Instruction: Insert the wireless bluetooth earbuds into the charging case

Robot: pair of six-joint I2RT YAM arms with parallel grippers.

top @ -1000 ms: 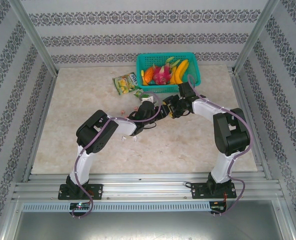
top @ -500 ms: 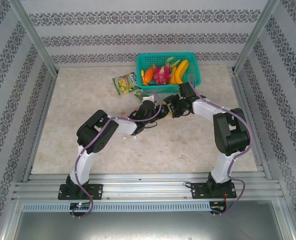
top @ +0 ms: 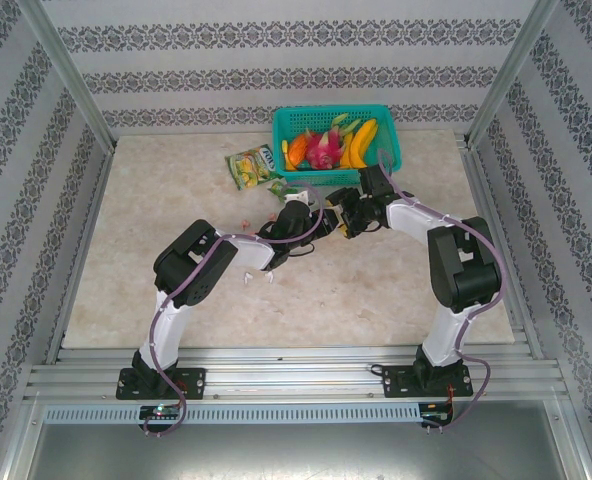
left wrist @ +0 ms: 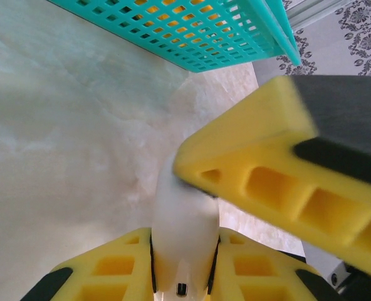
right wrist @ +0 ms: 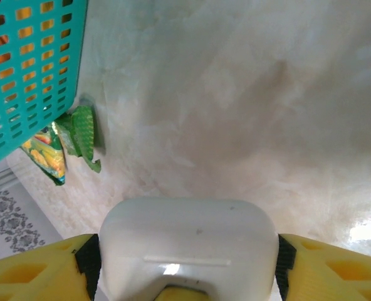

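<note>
White charging case is changing hands: left gripper jaws are now clamping it, right gripper jaws are easing wider around it (hold unclear), earbuds are lying loose on the surface.

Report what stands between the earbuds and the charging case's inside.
The lid: the charging case looks shut along its seam, gripped by the left fingers with the right fingers alongside. Two white earbuds lie on the table.
</note>
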